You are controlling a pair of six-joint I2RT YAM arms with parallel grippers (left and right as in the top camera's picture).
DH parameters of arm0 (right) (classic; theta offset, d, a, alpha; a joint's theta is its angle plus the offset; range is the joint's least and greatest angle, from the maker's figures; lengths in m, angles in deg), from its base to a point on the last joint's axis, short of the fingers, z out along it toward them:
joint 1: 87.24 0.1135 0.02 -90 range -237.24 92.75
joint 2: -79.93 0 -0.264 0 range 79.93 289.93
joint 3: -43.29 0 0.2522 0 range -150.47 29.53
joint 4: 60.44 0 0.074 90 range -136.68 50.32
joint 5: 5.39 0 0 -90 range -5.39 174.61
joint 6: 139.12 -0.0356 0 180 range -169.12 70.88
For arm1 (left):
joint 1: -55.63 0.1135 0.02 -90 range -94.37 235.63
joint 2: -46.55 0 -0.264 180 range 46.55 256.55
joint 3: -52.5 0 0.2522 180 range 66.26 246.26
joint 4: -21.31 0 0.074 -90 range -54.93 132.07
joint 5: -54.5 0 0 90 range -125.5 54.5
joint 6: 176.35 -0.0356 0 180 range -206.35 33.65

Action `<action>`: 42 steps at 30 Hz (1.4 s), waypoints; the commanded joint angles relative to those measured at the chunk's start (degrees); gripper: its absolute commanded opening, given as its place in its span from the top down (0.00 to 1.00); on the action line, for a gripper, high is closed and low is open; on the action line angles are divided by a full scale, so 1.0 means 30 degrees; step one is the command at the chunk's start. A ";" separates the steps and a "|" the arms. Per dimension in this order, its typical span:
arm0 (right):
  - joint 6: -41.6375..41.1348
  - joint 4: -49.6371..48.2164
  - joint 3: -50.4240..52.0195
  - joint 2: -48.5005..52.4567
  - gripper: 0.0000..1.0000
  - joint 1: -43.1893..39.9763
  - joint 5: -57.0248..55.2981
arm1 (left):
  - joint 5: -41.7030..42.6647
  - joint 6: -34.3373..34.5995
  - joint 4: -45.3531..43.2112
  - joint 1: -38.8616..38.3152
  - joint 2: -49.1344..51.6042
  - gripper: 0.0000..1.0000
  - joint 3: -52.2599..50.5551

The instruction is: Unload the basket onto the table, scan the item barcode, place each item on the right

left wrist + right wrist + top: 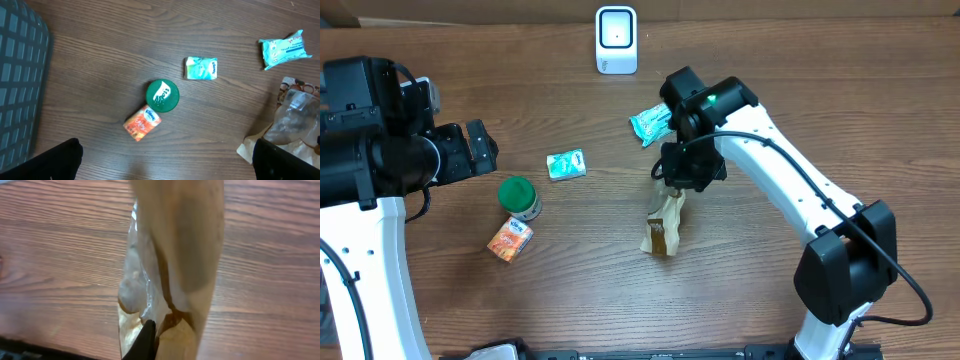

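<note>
Brown bag [175, 255] fills the right wrist view, clenched at its top by the right gripper [672, 193]. No barcode shows. Well beyond the gripper stands the scanner [616, 40]; the bag probably needs lifting and turning toward it. Meanwhile the left gripper [483, 148] is spread wide, empty.

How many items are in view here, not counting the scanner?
5: a brown bag held in the right fingers, a teal packet beyond it, a small teal pack mid-table, a green-lidded tub further left, and an orange pack beside it. None seems hidden.
</note>
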 commanded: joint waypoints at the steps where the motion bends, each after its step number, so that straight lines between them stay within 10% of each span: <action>1: -0.1421 0.0240 -0.0408 0.0423 0.96 0.0634 -0.1370 | -0.0066 0.0073 0.0036 0.0102 -0.0109 0.00 0.0430; 42: -0.3140 0.4852 -0.4605 0.2324 0.96 0.1574 -0.3155 | -0.0066 0.0073 0.0036 0.0102 -0.0109 0.00 0.0430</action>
